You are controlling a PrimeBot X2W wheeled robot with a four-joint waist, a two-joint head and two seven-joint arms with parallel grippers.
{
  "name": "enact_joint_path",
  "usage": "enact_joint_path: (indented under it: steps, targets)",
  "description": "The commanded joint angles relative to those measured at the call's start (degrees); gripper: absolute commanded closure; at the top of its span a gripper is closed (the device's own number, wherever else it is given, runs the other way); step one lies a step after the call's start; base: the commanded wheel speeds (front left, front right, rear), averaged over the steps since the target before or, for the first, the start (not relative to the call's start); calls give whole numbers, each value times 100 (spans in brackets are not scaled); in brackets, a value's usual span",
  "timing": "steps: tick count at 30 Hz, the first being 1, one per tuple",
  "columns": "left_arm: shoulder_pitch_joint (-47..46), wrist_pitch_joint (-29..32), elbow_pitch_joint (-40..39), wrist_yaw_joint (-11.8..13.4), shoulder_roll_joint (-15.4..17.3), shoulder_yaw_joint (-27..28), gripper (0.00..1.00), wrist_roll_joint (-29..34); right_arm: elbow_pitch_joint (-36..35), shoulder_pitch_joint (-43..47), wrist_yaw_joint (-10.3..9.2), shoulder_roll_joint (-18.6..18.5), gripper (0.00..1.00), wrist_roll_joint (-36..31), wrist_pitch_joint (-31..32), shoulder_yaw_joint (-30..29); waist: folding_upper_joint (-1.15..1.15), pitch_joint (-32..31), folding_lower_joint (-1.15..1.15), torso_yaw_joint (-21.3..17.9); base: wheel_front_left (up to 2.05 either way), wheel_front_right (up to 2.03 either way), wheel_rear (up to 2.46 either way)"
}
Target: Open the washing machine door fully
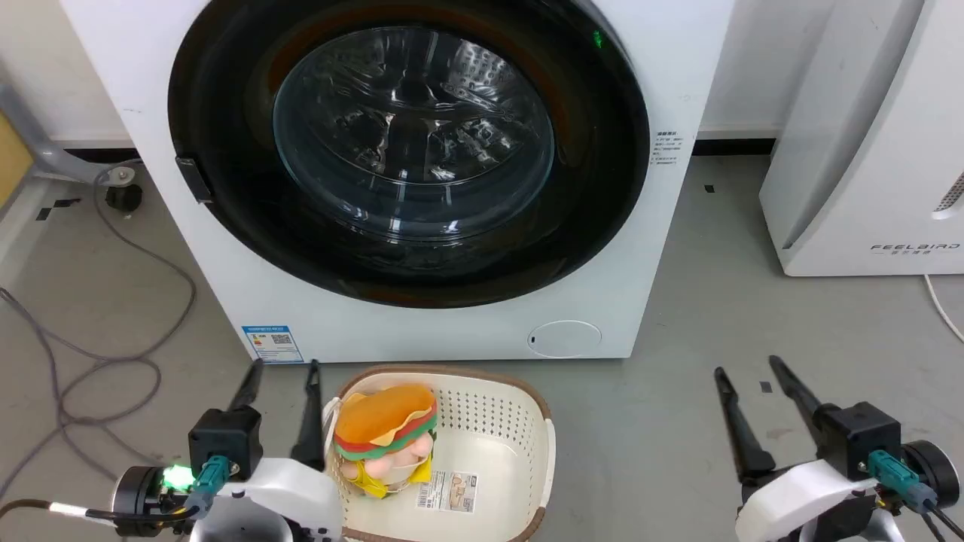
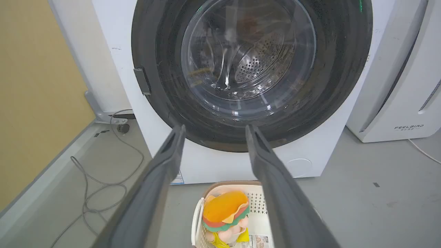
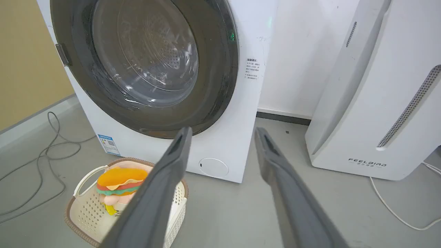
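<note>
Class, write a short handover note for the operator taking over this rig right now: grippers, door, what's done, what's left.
Left gripper: open, empty, low beside the basket, apart from the machine.
Right gripper: open, empty, over the floor on the right.
Washing machine door: shut, flush with the front; its handle sits on the rim's left edge.
Done: nothing yet.
Left: reach the handle, probably with the left gripper as the nearer one, pull the door free and swing it fully open. Mind the basket holding the plush burger in front of the machine.
</note>
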Motion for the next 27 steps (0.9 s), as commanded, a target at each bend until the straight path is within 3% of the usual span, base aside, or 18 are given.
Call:
enact_joint_path:
  steps: [1, 9, 11, 27]
  targets:
    - [-5, -21, 17, -3, 0, -15, 0, -14, 12, 4, 0, 0, 0, 29, -20, -11, 0, 0, 0, -1, 0, 0, 0]
    - [-41, -118, 106, -8, 0, -73, 0, -74, 80, 13, 0, 1, 0, 143, -116, -38, 0, 1, 0, -3, 0, 0, 0]
    - [-49, -142, 123, -9, 0, -86, 0, -87, 96, 15, 0, 2, 100, 171, -140, -45, 0, 2, 0, -3, 0, 0, 0]
    - [-98, -333, 253, -27, 0, -201, 0, -188, 189, 12, 1, 4, 100, 772, -332, -54, 0, -7, 0, 7, 0, 0, 0]
